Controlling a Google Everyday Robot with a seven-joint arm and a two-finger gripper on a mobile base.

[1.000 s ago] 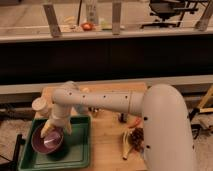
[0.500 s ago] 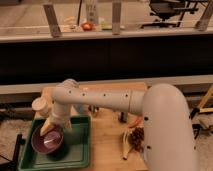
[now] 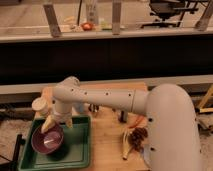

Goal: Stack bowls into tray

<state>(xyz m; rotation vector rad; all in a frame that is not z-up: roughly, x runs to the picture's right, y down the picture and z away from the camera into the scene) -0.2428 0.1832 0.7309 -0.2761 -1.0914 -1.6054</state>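
The gripper [image 3: 56, 125] hangs at the far rim of the purple-maroon bowl [image 3: 47, 141]; its jaws are open. The bowl sits upright in the left half of the dark-green tray [image 3: 80, 150], which lies at the left end of the wooden table [image 3: 107, 145]. A pale cup [image 3: 40, 106] stands just beyond the tray, and a banana [image 3: 127, 146] lies to the tray's right, below the white arm [image 3: 115, 100].

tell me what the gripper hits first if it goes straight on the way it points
Most likely the purple bowl, near its far rim: the gripper points down toward it, over the green tray. Depth is unclear.
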